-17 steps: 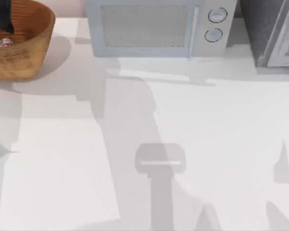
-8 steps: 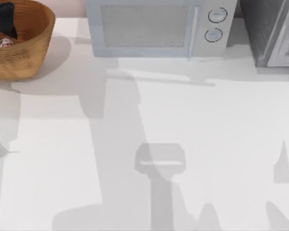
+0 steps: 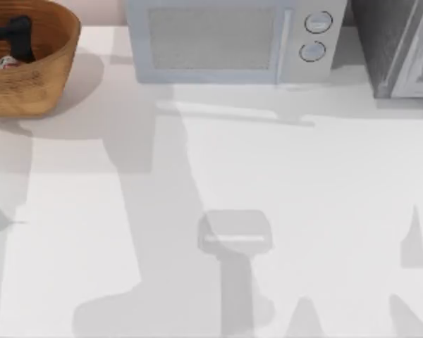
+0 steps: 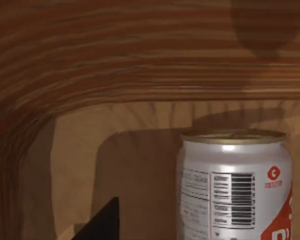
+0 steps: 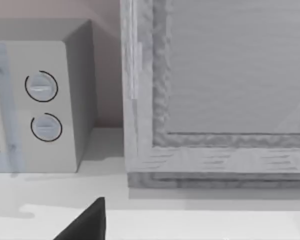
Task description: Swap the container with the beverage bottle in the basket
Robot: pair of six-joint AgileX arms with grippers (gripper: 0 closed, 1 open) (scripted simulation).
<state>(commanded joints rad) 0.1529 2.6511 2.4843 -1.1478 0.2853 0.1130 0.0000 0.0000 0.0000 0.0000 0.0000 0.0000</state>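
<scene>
The orange-brown woven basket [image 3: 46, 67] stands at the table's far left corner. Inside it the beverage bottle [image 3: 5, 62] stands upright, white with a red label and a dull gold top [image 4: 233, 136]. My left gripper [image 3: 21, 51] reaches down into the basket just beside the bottle and is open. One black fingertip [image 4: 102, 222] shows apart from the bottle [image 4: 235, 187], not touching it. A grey cabinet stands at the far right. My right gripper's fingertip [image 5: 85, 222] points at the cabinet [image 5: 225, 100] from a distance.
A pale grey microwave [image 3: 229, 42] with two round knobs [image 3: 317, 22] stands along the back edge between basket and cabinet. Arm shadows lie across the white tabletop [image 3: 303, 211].
My left gripper has shifted right inside the basket and closer to the bottle. Its shadow on the table slid left. The bottle and basket have stayed put.
</scene>
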